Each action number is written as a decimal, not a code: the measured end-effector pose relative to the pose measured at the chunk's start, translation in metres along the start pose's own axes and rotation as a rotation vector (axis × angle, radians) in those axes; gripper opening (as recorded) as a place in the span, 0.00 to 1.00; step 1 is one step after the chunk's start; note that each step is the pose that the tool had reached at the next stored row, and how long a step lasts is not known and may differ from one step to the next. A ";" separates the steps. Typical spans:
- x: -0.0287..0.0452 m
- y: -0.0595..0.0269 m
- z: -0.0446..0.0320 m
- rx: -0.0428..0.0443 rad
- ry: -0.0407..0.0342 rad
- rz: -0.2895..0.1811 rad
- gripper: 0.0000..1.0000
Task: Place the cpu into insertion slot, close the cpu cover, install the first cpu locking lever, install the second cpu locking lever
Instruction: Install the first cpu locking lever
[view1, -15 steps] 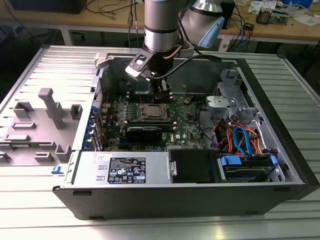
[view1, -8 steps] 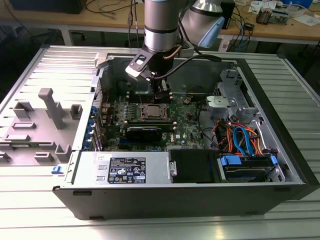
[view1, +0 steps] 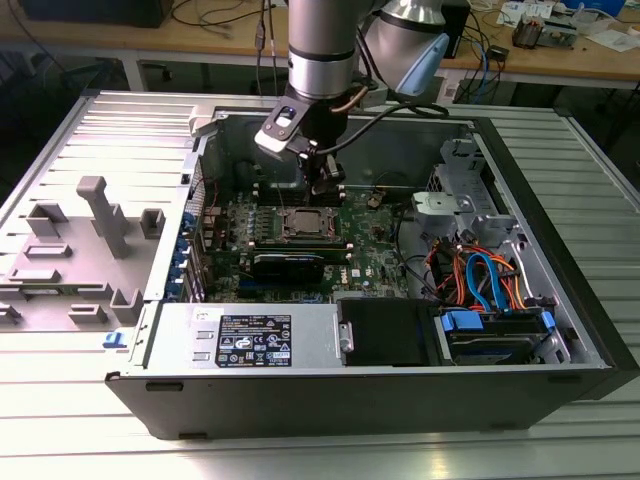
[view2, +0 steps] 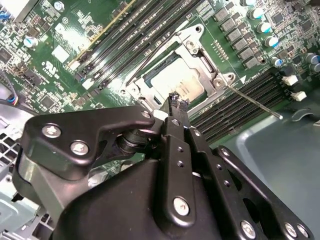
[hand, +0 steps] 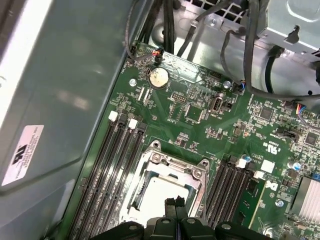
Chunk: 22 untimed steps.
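pincer (view2: 177, 101): black, two-fingered, tips pressed together, holding nothing; poised above the socket in both wrist views (hand: 175, 202).
cpu (view2: 176, 80): small flat square chip, dull silver-grey metal top; directly beneath the pincer tips, seated in the insertion slot (view1: 303, 225).
cpu cover (view2: 200, 54): thin silver metal frame with a square window; lies flat around the chip, under the pincer.
locking lever (view2: 255, 102): thin silver rod; angled out from the socket corner beside the pincer, across the long black memory slots (view2: 240, 102).
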<state>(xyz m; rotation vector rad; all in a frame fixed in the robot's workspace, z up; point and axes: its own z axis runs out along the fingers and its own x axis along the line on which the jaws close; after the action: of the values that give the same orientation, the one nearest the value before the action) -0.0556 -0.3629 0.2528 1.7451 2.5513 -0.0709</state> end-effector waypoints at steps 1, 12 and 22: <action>0.0000 0.0000 -0.0007 -0.0002 0.0002 -0.003 0.11; -0.0003 -0.0001 -0.0047 -0.0109 -0.0014 -0.163 0.11; -0.0004 -0.0001 -0.0057 -0.0234 -0.0032 -0.349 0.11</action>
<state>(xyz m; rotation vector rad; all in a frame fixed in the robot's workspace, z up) -0.0557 -0.3629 0.2585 1.2720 2.8098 -0.0562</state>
